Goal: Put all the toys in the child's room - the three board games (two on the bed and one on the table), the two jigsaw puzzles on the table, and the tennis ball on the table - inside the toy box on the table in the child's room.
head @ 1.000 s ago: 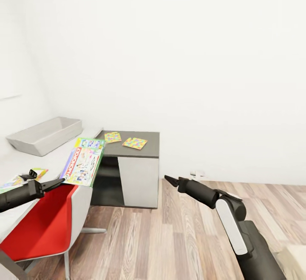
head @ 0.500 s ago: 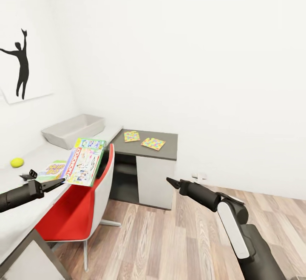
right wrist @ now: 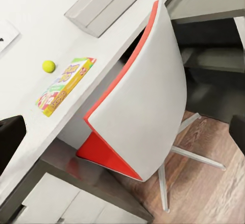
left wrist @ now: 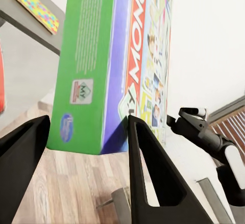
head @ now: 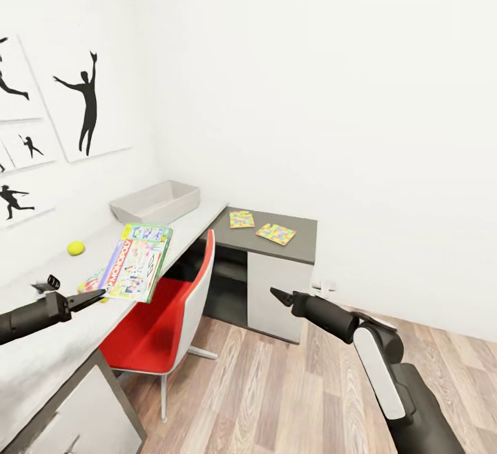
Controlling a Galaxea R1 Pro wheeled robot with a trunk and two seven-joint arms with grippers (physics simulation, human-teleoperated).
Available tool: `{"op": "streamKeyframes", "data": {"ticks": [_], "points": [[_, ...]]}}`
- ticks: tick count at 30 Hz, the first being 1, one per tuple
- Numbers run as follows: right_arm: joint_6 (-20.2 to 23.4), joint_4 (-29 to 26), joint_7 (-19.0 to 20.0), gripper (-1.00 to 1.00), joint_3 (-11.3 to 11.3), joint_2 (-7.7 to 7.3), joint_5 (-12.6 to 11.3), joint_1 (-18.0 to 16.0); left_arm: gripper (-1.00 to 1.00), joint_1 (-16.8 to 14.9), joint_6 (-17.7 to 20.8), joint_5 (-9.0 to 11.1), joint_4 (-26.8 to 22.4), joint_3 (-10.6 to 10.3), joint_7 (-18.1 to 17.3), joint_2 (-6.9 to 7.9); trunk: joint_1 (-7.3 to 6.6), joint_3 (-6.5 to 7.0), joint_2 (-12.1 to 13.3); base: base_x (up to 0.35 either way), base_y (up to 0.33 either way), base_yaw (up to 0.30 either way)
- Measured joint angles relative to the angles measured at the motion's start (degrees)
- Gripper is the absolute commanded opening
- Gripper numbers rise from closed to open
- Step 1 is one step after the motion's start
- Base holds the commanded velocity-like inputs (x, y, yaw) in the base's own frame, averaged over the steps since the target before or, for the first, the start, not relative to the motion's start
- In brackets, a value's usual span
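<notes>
Left gripper (head: 96,295) clamped on green-edged board game (head: 135,261) above table (head: 41,343), toy box (head: 156,201) beyond; right gripper (head: 277,294) empty, fingers spread

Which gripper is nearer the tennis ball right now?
Left. The left gripper, shut on the board game, sits just in front of the tennis ball; the right gripper hangs off over the floor.

Table (head: 41,343) carries toy box (head: 155,201), tennis ball (head: 76,248).
</notes>
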Motion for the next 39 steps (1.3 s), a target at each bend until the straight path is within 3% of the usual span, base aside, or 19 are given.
{"op": "streamKeyframes", "data": {"ticks": [6,24,28,32,34,38,39], "points": [[0.1,0.0,0.1,1.00,-0.3,0.00,0.0,0.0,-1.00,0.0,-0.3,0.0,0.0,0.0,0.1,-0.09,-0.02,-0.29,0.0,0.070,0.000,0.262],[0.6,-0.2,0.0,1.00,-1.1,0.00,0.0,0.0,-1.00,0.0,-0.7,0.0,0.0,-0.2,0.3,-0.31,-0.03,-1.16,0.0,0.299,-0.093,0.261],[6.8,-2.2,-0.1,1.00,-1.6,0.00,-0.3,0.0,-1.00,0.0,-0.7,0.0,0.0,-0.2,0.3,-0.34,-0.02,-1.36,0.0,0.241,-0.256,0.260],[14.1,-4.5,-0.3,1.00,-5.3,0.04,-0.8,0.0,-1.00,0.0,-0.7,0.2,0.0,-0.3,0.3,-0.51,-0.01,-1.55,0.0,0.123,-0.303,0.217],[16.4,-4.8,1.2,1.00,-6.8,0.04,-1.3,0.0,-1.00,0.0,-0.7,0.2,-0.2,-0.4,0.3,-0.60,0.00,-1.59,0.0,0.033,-0.320,0.071],[17.9,-5.0,9.7,1.00,-8.1,-0.07,-1.7,0.0,-1.00,0.0,-0.7,0.2,-1.5,-0.5,0.3,-0.70,0.00,-1.61,0.0,0.007,-0.249,0.016],[18.0,-5.0,16.3,1.00,-11.2,-0.13,-1.7,0.0,-1.00,0.1,-0.6,0.3,-1.9,-0.5,0.2,-0.72,-0.01,-1.61,0.0,0.001,-0.054,0.002]]}}
